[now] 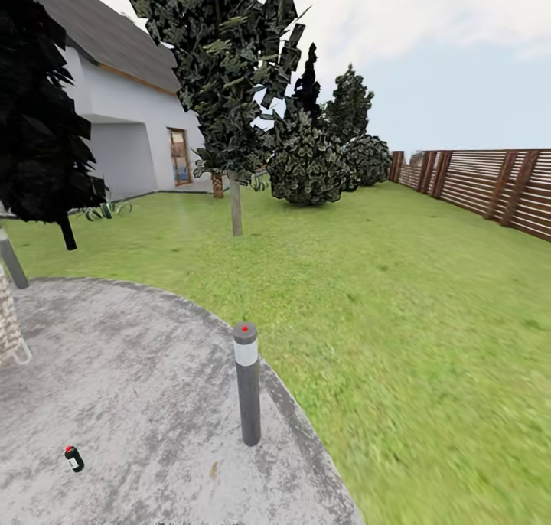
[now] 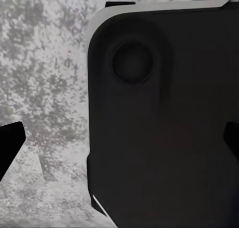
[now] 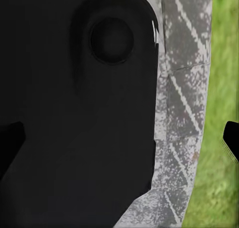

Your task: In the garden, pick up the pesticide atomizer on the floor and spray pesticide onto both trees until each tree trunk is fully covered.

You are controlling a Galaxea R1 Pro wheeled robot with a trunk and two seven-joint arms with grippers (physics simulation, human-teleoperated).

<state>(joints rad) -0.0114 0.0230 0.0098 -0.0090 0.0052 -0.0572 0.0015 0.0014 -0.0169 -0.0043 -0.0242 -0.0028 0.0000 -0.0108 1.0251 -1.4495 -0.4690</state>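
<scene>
Wide green lawn [image 1: 367,295] spreading to the right and far side, closed off by a brown slatted wooden fence [image 1: 490,184] along the right. One white house [image 1: 130,127] with a grey roof at far left, one door [image 1: 180,156] in its wall. Curved grey paved patch [image 1: 130,402] in the near left, meeting the grass along a rounded edge.

One tall tree [image 1: 229,73] with a mottled green crown and a straight grey-brown trunk [image 1: 236,203] standing on the lawn, well apart from the paving. One near-black conifer [image 1: 38,104] at the left edge. Behind the tall tree, a cluster of dark bushes and conifers [image 1: 321,154], number hard to count.

Two grey bollards: one [image 1: 247,383] upright at the paving's rim with a pale band and a red dot on top, another [image 1: 11,259] leaning at the far left edge.

One small sprayer, the pesticide atomizer [image 1: 73,458], standing on the paving near the lower left, well apart from the nearer bollard; red tip, dark body, too small for more.

Left gripper [image 2: 119,138]: two dark fingertips at the frame's sides, spread wide, nothing between them but a dark robot body panel [image 2: 164,118] over mottled paving. Right gripper [image 3: 119,138]: likewise spread wide, holding nothing, dark panel, paving and a strip of grass beyond.
</scene>
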